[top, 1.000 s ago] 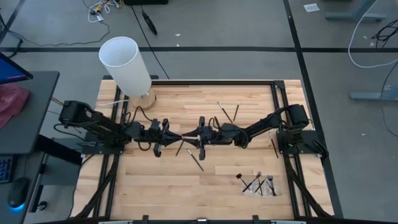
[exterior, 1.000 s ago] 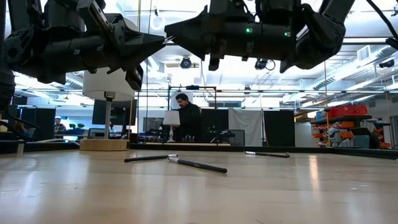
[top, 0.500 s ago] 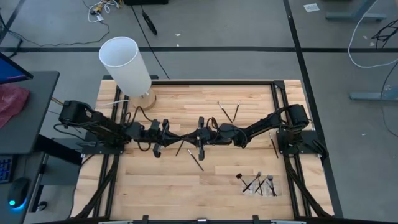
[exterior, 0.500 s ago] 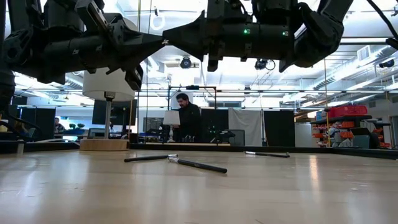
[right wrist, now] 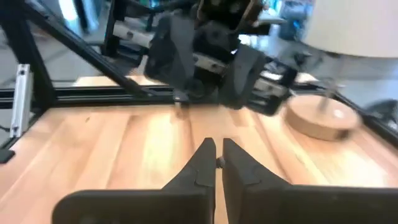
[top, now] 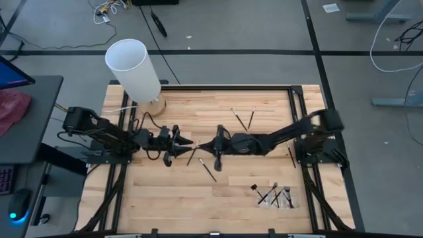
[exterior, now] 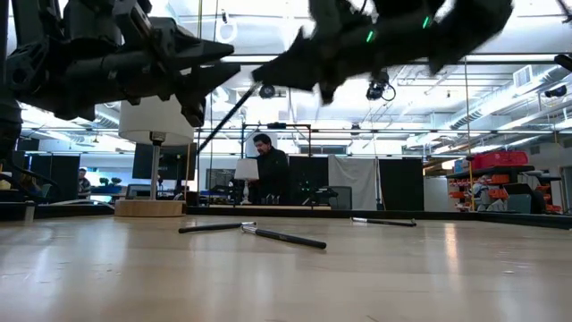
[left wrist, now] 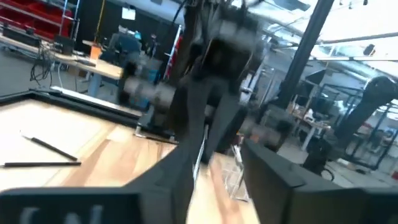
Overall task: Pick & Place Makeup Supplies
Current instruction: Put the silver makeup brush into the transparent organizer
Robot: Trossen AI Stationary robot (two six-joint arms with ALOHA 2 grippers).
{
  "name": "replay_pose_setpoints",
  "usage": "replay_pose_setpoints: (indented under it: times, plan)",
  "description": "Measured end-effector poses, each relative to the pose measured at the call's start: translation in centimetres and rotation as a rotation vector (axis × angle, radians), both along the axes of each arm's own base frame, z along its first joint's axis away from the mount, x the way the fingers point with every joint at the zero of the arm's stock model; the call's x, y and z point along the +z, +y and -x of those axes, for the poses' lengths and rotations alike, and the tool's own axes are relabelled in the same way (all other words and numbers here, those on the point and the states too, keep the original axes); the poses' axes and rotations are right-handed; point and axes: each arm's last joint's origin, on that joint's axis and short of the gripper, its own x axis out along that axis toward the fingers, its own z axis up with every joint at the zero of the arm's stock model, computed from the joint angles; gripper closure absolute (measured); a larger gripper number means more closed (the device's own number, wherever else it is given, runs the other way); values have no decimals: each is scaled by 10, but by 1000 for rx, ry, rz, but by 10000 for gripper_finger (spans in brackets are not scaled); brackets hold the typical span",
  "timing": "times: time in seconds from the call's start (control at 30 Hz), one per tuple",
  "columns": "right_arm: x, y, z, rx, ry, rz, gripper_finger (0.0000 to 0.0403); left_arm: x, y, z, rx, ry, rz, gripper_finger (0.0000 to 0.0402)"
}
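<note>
My right gripper (top: 204, 145) is shut on a thin dark makeup brush (exterior: 223, 119) in mid-air above the middle of the table. My left gripper (top: 188, 142) faces it tip to tip with its fingers open, one on either side of the brush (left wrist: 200, 148); I see no touch. Two more brushes (exterior: 286, 237) lie flat on the wood below, one lies farther right (exterior: 384, 221), two lie crossed at the far side (top: 243, 118), and several lie together at the near right (top: 274, 195). My right gripper pinches the brush by its upper end (right wrist: 217, 163) between its two fingertips. The fingers come roughly level from the table's right. The brush slants down from the tips toward the left arm, its lower end (exterior: 202, 143) free and well clear of the table.
A tall white cylinder (top: 135, 69) stands on a round wooden base at the far left corner. One brush (top: 291, 157) lies beside the right arm's base. Black frame rails (top: 294, 99) run along the table's sides. A person stands in the room behind.
My right gripper has shut on the brush that my left gripper held, and my left gripper has opened and let go. My right gripper has then tipped. The brush now slants down from its tips.
</note>
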Motion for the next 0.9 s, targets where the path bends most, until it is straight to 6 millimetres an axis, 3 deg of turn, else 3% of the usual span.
replay_pose_setpoints:
  times: [0.23, 0.57, 0.7, 0.9]
  plan:
    - [62, 16, 57, -10, 144, -54, 398, -8, 8, -2, 44, 87, -42, 194]
    - [175, 53, 144, 69, 259, -276, 399, -27, 9, -2, 53, 280, -60, 202]
    - [202, 70, 172, 78, 356, -404, 399, -29, 5, -1, 62, 299, -94, 210]
    - [202, 97, 203, 15, 563, -647, 399, -29, 1, -1, 77, 300, -127, 214]
